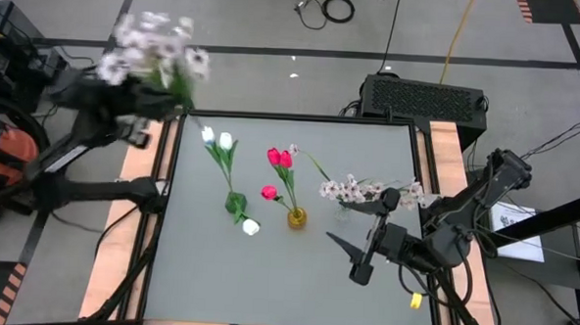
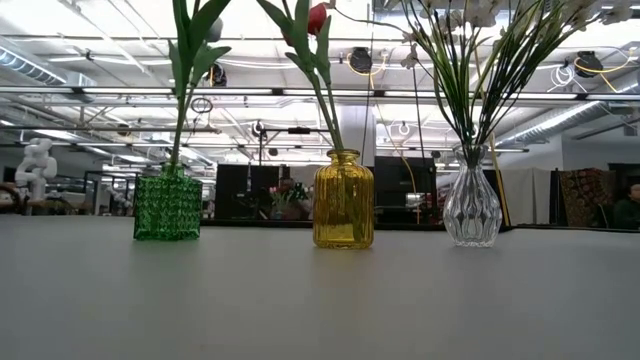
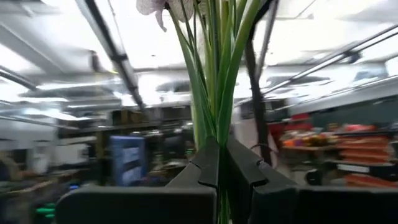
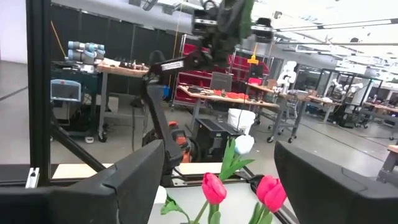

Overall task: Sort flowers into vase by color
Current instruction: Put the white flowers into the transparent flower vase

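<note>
A: Table [image 1: 265, 279] status?
B: Gray top, wood strips on both sides. Three vases sat mid-table in a row: green vase [image 2: 167, 207], yellow vase [image 2: 343, 200], clear vase [image 2: 472, 205].
A: Left arm pose?
B: Raised over the table's far left corner, elbow bent outboard. Left gripper [image 3: 219, 163] had its fingers pressed onto the green stems of a spray of pale blossoms [image 1: 153, 54], held upright and well apart from the vases.
A: Right arm?
B: Folded at the table's right edge, wrist pointed inward toward the vases. Right gripper [image 1: 350, 258] hovered well above the surface, fingers spread, nothing between them.
A: Flower positions?
B: White tulips [image 1: 217, 138] stood in the green vase; one white head [image 1: 251, 226] drooped near the vase. Pink-red tulips [image 1: 279, 158] stood in the yellow vase. A second bunch of pale blossom sprays [image 1: 367, 190] stood in the clear vase, just beside the right arm.
</note>
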Controlling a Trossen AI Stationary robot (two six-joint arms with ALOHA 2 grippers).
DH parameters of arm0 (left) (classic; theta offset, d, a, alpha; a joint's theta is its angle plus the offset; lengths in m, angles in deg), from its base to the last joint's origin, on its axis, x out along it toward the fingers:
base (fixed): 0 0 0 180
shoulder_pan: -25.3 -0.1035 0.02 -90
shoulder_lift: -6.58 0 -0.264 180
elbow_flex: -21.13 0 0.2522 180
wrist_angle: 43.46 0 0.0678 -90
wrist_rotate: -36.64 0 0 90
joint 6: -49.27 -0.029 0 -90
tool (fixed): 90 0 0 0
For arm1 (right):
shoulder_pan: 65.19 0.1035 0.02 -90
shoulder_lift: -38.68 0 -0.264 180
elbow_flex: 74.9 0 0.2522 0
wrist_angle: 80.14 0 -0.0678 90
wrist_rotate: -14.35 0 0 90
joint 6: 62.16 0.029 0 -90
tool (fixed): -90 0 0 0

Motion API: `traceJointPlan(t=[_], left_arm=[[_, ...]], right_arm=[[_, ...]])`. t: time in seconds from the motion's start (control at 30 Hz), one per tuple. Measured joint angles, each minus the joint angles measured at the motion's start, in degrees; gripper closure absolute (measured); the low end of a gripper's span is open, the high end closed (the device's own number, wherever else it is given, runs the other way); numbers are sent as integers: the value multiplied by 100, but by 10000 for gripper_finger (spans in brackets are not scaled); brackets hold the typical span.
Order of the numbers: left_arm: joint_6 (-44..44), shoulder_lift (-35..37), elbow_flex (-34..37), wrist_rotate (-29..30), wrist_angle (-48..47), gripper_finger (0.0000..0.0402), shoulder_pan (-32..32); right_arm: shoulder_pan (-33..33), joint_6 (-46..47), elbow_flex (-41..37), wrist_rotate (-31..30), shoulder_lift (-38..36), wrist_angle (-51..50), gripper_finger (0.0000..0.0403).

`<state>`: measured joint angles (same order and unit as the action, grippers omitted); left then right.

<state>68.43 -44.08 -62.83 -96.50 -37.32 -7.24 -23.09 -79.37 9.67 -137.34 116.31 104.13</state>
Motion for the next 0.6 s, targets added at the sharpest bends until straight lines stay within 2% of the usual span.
traceJointPlan(t=[0.1, 0.27, 0.43, 0.5, 0.6], left_arm=[[-256, -709, -196, 298, 418, 392, 639], [-1074, -1696, -654, 928, 418, 392, 1612], [-1807, -2168, -727, 1685, 286, 392, 2675], [-2186, -2280, -727, 2157, 123, 392, 3150], [-2779, -2403, -727, 2996, -166, 392, 3882]], right_arm=[[2, -38, 0, -11, -8, -26, 106], [0, -48, 0, -11, -26, -67, 106], [141, -218, 0, -405, -39, -72, 106], [197, -313, 0, -601, -46, -63, 106], [256, -367, 0, -471, -48, 28, 106]])
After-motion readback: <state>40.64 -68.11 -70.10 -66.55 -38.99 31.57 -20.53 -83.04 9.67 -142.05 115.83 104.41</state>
